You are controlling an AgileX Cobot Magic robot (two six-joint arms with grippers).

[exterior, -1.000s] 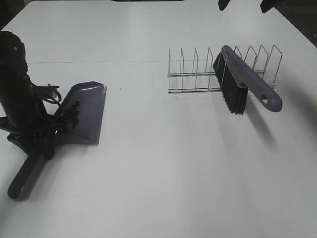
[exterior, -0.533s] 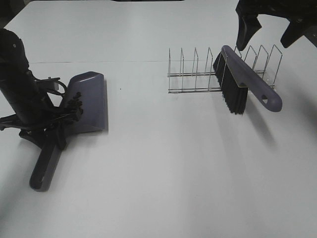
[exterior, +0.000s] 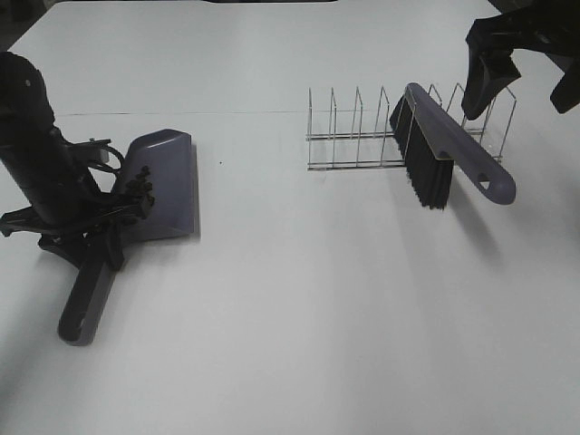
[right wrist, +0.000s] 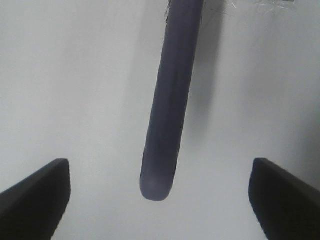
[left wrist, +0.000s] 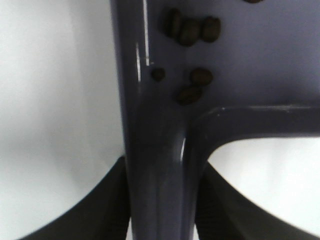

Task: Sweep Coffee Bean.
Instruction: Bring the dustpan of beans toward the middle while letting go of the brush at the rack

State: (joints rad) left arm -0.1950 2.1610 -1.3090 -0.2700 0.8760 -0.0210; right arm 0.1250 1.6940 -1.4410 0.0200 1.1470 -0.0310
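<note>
my left claw (left wrist: 162,200) is clamped on the handle of the purple dustpan (exterior: 168,186), which rests on the white table (exterior: 317,299). the coffee beans (left wrist: 192,32) lie inside the pan, near its handle end. my right claw (right wrist: 160,197) hangs wide open, holding nothing, above the brush (exterior: 449,149) propped in the wire rack (exterior: 362,136).

A plain white counter (exterior: 299,308) carries three things. A clear wire rack (exterior: 362,131) stands toward the far side. A purple brush (exterior: 449,149) with black bristles leans in the rack's right half, its handle sticking out past the rack toward the near right. Well to the left of the rack, a purple dustpan (exterior: 163,186) appears to rest flat on the counter, though the view leaves that uncertain.
</note>
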